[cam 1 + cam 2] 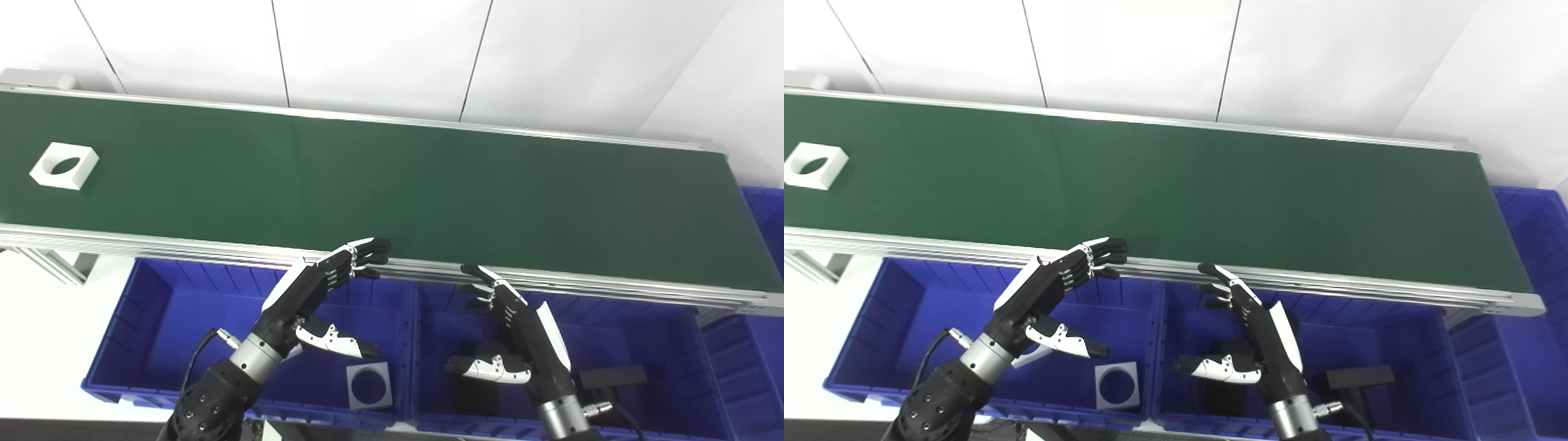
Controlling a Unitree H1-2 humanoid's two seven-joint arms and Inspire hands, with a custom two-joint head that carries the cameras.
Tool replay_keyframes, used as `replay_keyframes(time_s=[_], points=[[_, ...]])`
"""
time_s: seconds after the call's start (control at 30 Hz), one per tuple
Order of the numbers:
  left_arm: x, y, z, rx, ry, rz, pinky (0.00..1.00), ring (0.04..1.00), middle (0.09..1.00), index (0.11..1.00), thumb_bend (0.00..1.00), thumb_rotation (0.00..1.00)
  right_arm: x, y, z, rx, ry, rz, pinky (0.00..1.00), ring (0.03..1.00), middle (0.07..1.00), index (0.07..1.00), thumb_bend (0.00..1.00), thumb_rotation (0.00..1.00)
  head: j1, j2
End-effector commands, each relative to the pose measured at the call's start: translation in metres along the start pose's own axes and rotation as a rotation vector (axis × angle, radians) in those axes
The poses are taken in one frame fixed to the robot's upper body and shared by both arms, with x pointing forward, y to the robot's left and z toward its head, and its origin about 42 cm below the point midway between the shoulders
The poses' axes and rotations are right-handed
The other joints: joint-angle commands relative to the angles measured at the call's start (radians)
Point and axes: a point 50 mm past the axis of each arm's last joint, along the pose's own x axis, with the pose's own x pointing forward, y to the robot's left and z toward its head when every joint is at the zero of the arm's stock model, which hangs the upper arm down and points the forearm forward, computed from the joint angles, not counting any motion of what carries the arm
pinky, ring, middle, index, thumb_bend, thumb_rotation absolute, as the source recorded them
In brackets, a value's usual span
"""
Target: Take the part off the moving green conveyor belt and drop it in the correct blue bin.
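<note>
White part [64, 165], a square block with a round hole, lies at the far left of the green conveyor belt [392, 184], well apart from both hands and not touched by either.

Nearest to the camera, the left robot hand [318, 300] hovers above the left blue bin [153, 306]. Its fingers are stretched out and apart, the fingertips [373, 248] reach the near metal rail [184, 245] of the belt, and it holds nothing. The right robot hand [508, 331] hovers above the middle blue bin [643, 324], also spread open and empty, with its fingertips just before the same rail.

Inside the left bin lies another white square piece [369, 384] with a round hole. In the middle bin lie black blocks [612, 375]. A third blue bin [765, 214] stands at the right end of the belt.

Behind the belt there is a white panelled wall [380, 55].
</note>
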Motion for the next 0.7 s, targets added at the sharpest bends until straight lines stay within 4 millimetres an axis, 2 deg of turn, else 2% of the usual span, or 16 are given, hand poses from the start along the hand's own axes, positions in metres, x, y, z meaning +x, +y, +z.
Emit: replay_keyframes(time_s=[0.0, 0.67], points=[[0.0035, 0.0018, 0.0089, 0.009, -0.049, 0.001, 0.75, 0.829, 0.865, 0.841, 1.0, 0.23, 0.0049, -0.0013, 0.0092, -0.002, -0.064, -0.008, 0.67, 0.775, 0.883, 0.833, 1.0, 0.42, 0.0, 0.001], [0.0033, 0.0015, 0.008, 0.01, -0.054, 0.002, 0.75, 0.823, 0.861, 0.837, 1.0, 0.23, 0.0047, -0.0011, 0.0086, -0.003, -0.059, -0.007, 0.67, 0.773, 0.885, 0.835, 1.0, 0.42, 0.002, -0.003]])
